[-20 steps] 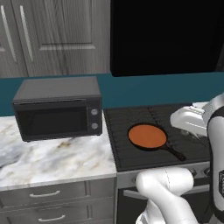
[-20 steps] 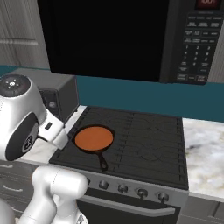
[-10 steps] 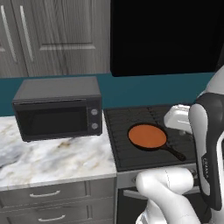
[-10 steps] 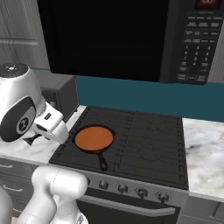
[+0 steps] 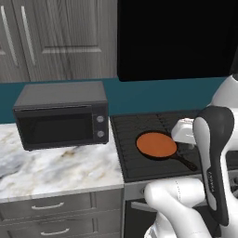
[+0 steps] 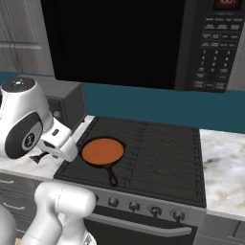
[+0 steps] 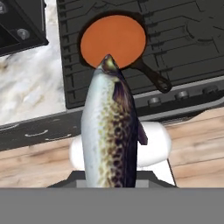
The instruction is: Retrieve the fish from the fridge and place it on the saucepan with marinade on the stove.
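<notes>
Hand view has the fish [image 7: 109,131] clamped between the fingers, its long axis pointing straight at the saucepan [image 7: 113,41] on the stove [image 7: 183,39], well ahead and below.

Fish [image 7: 110,131] base cut off at hand view's bottom — fingers hidden behind it, grip unclear.

1. Fish [image 7: 109,131], rising straight out from the pincer: slick silvery skin, dark speckles, slight gloss.
2. Saucepan [image 7: 113,41] beyond its tip: matt black rim, flat orange-brown inside.
3. Stove [image 7: 183,52] around the pan: matt black ridged grates.
4. Counter [image 7: 26,92] beside the stove: polished marble.
5. Floor [image 7: 192,144] below: wood planks.
</notes>
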